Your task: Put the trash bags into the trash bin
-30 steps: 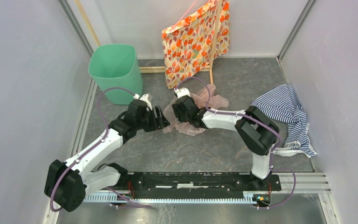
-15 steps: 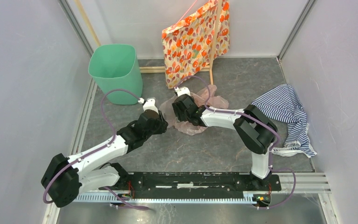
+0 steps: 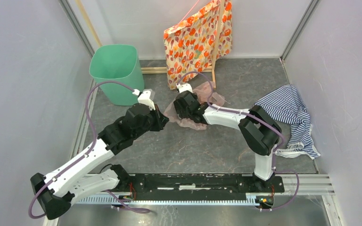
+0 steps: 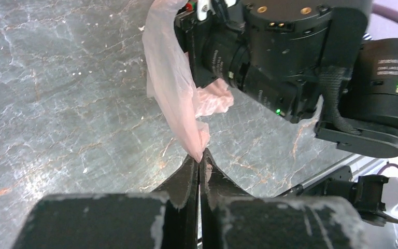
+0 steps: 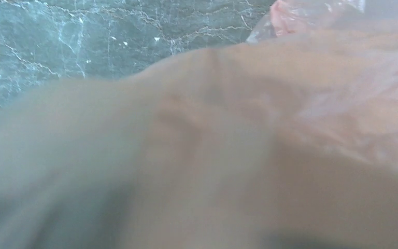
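Two fingers of the left gripper [image 4: 199, 165] are pressed together on a corner of the pink trash bag [image 4: 170, 88]; this bag covers the right wrist camera's view, so I cannot tell the right gripper's opening.

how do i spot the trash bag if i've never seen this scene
Start at the mint-green trash bin far left. Right of it, in front of the orange floral bag, is the trash bag. Unlike that and the striped cloth, it is thin, crumpled, see-through pink plastic.
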You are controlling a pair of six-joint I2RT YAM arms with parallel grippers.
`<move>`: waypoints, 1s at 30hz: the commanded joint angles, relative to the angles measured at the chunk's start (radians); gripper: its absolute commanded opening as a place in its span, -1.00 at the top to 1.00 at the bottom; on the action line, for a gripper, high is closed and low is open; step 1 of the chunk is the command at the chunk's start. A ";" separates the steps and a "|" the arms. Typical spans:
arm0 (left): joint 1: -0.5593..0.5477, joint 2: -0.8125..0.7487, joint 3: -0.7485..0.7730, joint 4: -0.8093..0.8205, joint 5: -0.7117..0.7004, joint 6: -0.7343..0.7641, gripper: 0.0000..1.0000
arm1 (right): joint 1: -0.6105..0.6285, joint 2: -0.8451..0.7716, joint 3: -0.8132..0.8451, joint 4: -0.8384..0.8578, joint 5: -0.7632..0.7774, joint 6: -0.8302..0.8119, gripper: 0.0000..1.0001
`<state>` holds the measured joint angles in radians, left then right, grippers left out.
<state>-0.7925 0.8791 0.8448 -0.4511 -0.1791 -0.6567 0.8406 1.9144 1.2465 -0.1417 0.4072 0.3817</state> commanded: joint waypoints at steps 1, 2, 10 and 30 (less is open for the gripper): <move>0.006 0.057 0.073 -0.094 -0.049 0.012 0.96 | -0.017 -0.077 -0.032 -0.028 -0.016 -0.048 -0.53; 0.021 0.079 0.074 -0.093 -0.062 0.005 0.96 | -0.011 -0.115 -0.046 -0.020 -0.034 -0.058 -0.56; 0.286 0.210 0.103 -0.044 0.060 0.063 0.96 | 0.021 -0.420 -0.168 0.011 -0.141 -0.166 -0.82; 0.553 0.437 0.192 -0.074 0.246 0.188 0.96 | -0.273 -0.775 -0.760 0.472 -0.062 -0.274 -0.97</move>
<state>-0.2558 1.2957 1.0035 -0.5228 0.0353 -0.5350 0.6292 1.1755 0.5247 0.1020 0.3523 0.1123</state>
